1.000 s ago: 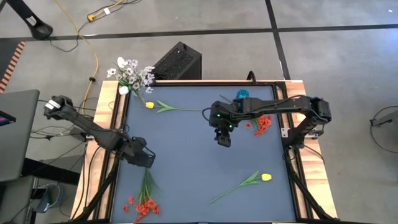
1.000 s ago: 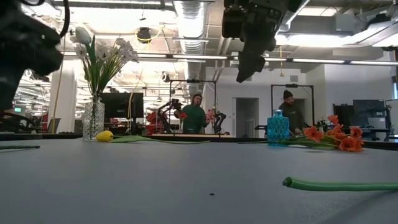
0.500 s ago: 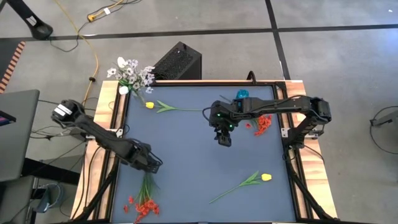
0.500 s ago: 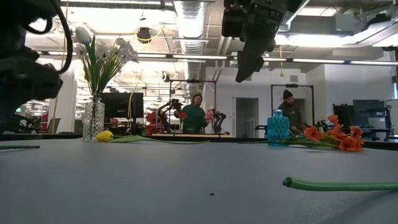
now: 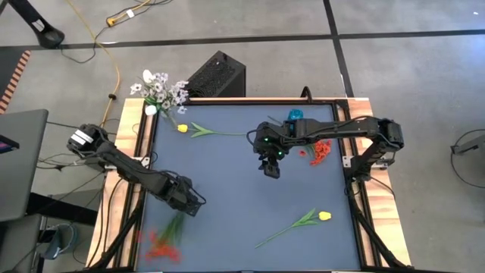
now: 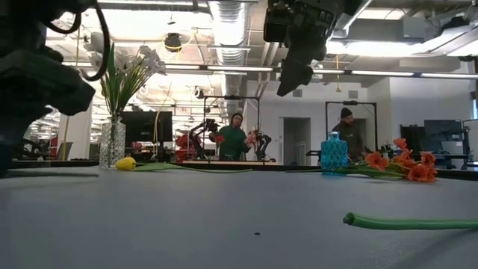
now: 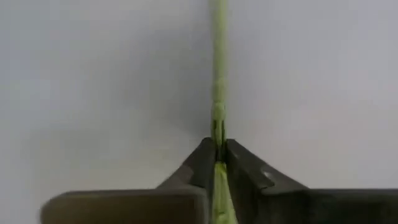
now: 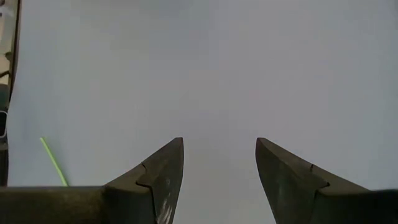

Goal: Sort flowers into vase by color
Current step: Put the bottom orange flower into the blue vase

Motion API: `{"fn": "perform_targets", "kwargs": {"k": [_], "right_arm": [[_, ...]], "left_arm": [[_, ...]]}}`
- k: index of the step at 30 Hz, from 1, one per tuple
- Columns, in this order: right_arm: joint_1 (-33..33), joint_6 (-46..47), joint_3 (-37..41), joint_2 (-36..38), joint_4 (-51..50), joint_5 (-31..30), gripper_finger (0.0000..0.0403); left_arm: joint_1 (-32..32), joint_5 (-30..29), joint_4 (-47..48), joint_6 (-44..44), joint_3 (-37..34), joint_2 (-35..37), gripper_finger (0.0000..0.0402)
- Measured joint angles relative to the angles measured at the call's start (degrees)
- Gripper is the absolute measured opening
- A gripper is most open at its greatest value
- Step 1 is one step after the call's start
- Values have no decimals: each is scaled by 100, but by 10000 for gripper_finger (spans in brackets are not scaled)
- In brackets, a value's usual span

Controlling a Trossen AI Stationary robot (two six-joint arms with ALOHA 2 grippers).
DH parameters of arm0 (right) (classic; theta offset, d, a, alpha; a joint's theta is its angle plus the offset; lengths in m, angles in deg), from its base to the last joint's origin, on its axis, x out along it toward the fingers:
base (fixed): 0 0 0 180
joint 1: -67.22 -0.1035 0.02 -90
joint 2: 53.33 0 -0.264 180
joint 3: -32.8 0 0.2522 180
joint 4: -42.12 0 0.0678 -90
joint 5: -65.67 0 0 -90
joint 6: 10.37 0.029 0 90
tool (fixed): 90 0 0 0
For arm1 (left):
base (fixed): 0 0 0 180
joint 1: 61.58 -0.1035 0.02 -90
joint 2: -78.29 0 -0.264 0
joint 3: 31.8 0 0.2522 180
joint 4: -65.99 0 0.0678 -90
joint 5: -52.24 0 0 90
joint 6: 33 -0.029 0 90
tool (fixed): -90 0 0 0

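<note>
My left gripper (image 5: 187,202) sits near the table's near-left part, shut on the green stem (image 7: 217,93) of a red-orange flower. Its blooms (image 5: 161,246) show blurred toward the near edge. My right gripper (image 5: 270,168) hangs open above the table's middle, touching nothing; it shows high up in the low view (image 6: 293,73). White flowers stand in a clear vase (image 6: 112,143) at the far-left corner. A blue vase (image 5: 294,115) stands at the far edge, with red-orange flowers (image 5: 321,150) lying beside it. Two yellow flowers lie flat, one far (image 5: 183,128), one near-right (image 5: 324,216). My left gripper pinches the thin green stem (image 7: 218,142) between its two fingertips. The stem runs lengthwise between the fingers and sticks out past their tips. The bloom end trails from the gripper toward the near-left edge; whether it is lifted clear cannot be told.
A black box (image 5: 217,74) stands on the floor beyond the far edge. The wooden table frame (image 5: 356,205) borders the blue mat. A green stem end (image 6: 411,222) of the near yellow flower lies close to the low camera. People stand in the room behind.
My left gripper has moved toward the table's right and near edge. The red-orange flower has shifted with it: its blooms have swung toward the left and now show blurred. My right gripper has stayed nearly still.
</note>
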Motion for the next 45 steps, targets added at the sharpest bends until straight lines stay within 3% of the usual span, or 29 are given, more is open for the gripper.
{"fn": "perform_targets", "kwargs": {"k": [5,11,17,21,26,30,37,45], "right_arm": [[0,217,-1,0,-22,6,226],[-91,63,-1,0,161,8,226],[-185,-552,-1,-2,927,7,226],[-345,-2220,-1,-2,1682,2,226],[-750,-3427,-3,-2,2448,-524,217],[-923,-4111,-10,-120,2411,-1028,206],[-902,-3832,-11,-372,2343,-1037,185],[-939,-3778,-7,-385,2006,-1052,158]], "left_arm": [[-307,-134,-205,-245,26,161,4],[-1276,-413,-1306,-1165,31,843,1],[-2536,945,-2594,-2345,37,1323,0],[-2940,1716,-3001,-2655,37,1294,0],[-3008,2153,-3146,-2859,32,981,0],[-3005,2395,-3606,-2968,31,645,0],[-3005,2680,-4716,-2892,33,285,0],[-3005,2747,-4882,-2796,33,210,0]]}}
